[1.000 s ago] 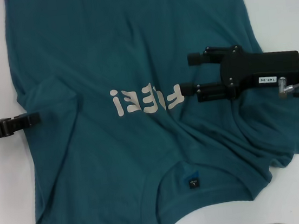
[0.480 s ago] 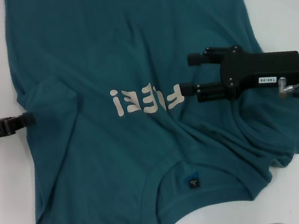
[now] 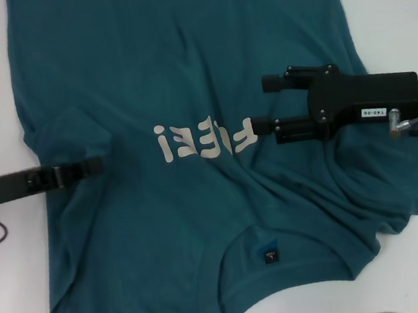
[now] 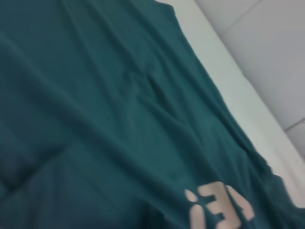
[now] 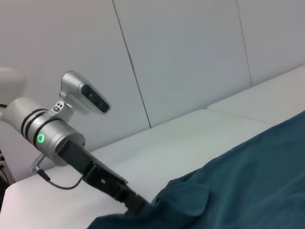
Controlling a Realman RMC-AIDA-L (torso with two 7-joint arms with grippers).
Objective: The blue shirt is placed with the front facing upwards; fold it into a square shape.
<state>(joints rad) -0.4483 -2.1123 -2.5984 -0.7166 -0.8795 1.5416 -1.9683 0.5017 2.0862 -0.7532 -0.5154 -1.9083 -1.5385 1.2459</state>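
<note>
Teal blue shirt (image 3: 183,68): left hand (image 3: 92,167) advanced further onto sleeve.

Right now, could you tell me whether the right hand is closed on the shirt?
No. In the head view the right hand hangs over the shirt with its two fingers spread apart and no cloth between them.

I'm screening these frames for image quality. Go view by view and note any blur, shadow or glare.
Head view: even lighting, the blue shirt sharp, soft shadows in its folds beside the left gripper and under the right gripper. Left wrist view: soft, smeared cloth and blurred lettering. Right wrist view: a glowing green ring on the left arm, no glare on the table.
</note>
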